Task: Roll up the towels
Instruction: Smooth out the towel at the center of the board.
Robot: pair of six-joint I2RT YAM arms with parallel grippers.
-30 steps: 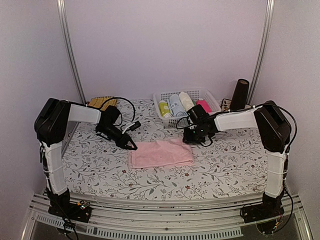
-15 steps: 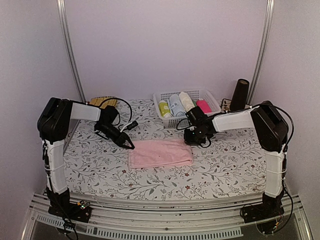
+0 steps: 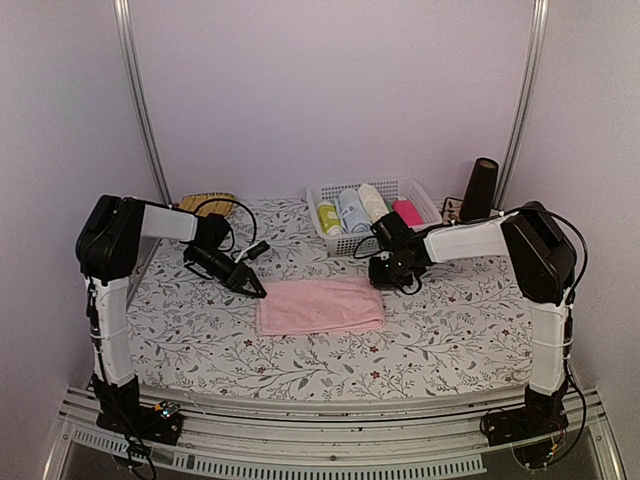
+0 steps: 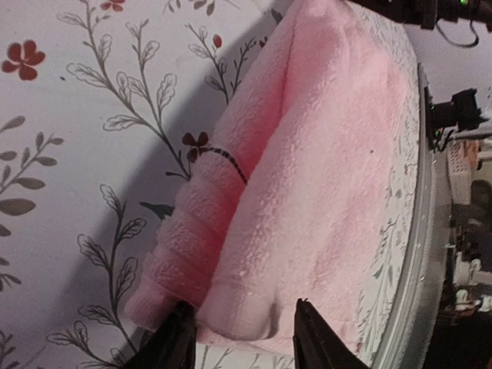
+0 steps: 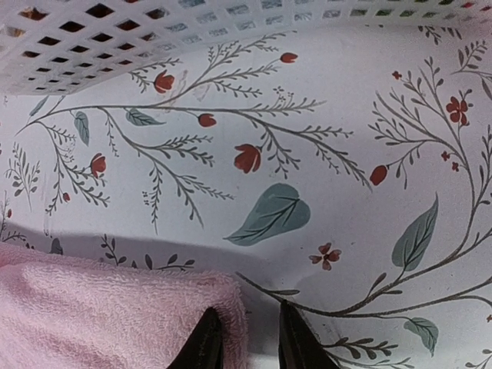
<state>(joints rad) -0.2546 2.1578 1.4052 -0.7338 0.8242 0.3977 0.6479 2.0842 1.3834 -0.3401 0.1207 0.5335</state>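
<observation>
Fluffy pink towel (image 3: 320, 306), folded rectangle; left claw (image 4: 241, 307) parted astride corner; right claw (image 5: 247, 311) unclear

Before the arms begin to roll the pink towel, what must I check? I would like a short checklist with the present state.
1. Pink towel lies flat and folded on the table: ok.
2. Left gripper at one far corner, towel edge between its parted fingers: ok.
3. Right gripper at the other far corner: ok.
4. Right gripper really holds the towel: cannot tell.
5. Basket stands apart from the towel: ok.
</observation>
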